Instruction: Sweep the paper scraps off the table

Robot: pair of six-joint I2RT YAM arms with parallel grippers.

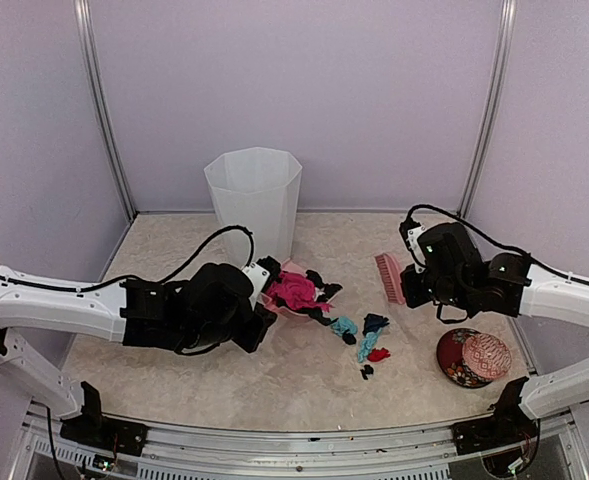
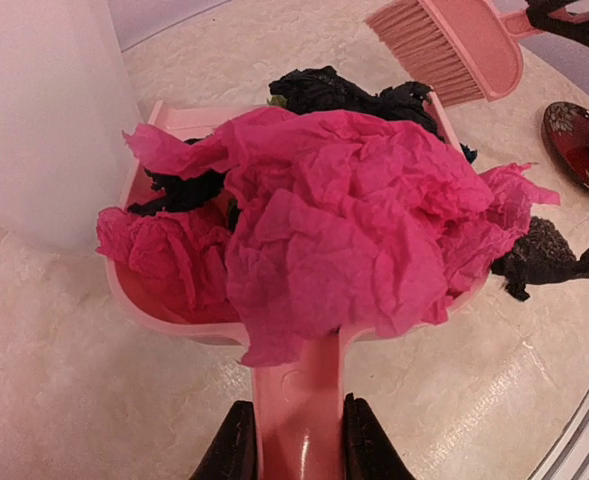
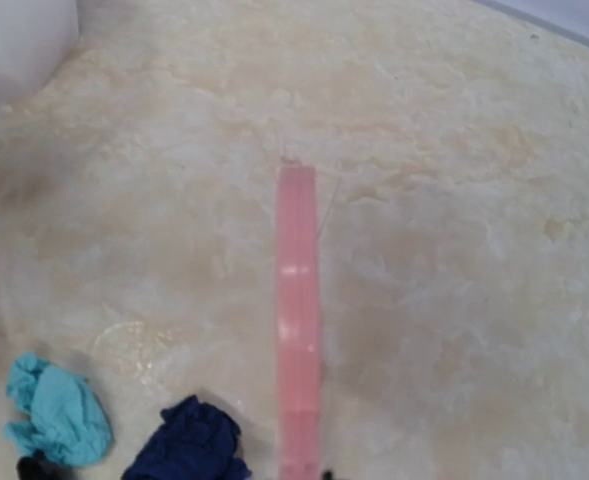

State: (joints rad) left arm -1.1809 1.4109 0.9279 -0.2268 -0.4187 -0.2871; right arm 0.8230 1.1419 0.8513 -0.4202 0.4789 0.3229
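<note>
The left hand (image 2: pixel 296 445) is clamped narrow on the handle of a pink dustpan (image 2: pixel 164 322). The pan's long axis runs from that handle at the near left out toward the far right. Its mouth opens away from the hand, just beside a white faceted bin (image 1: pixel 254 200). Crumpled magenta and black paper scraps (image 2: pixel 354 220) are heaped in the pan and spill over its right rim and the top of the handle.

More scraps lie loose on the beige marbled surface (image 1: pixel 224 385), just right of the pan: a teal bit (image 1: pixel 345 326), a dark blue one (image 1: pixel 375 322), a red one (image 1: pixel 378 354) and a small black one (image 1: pixel 367 371) nearest the front rail.

The right hand (image 1: pixel 414 285) grips a pink hand brush (image 1: pixel 389 277). The brush runs roughly front to back, its bristles facing left toward the pan. A round red patterned dish (image 1: pixel 464 358) sits at the near right, apart from the scraps.
</note>
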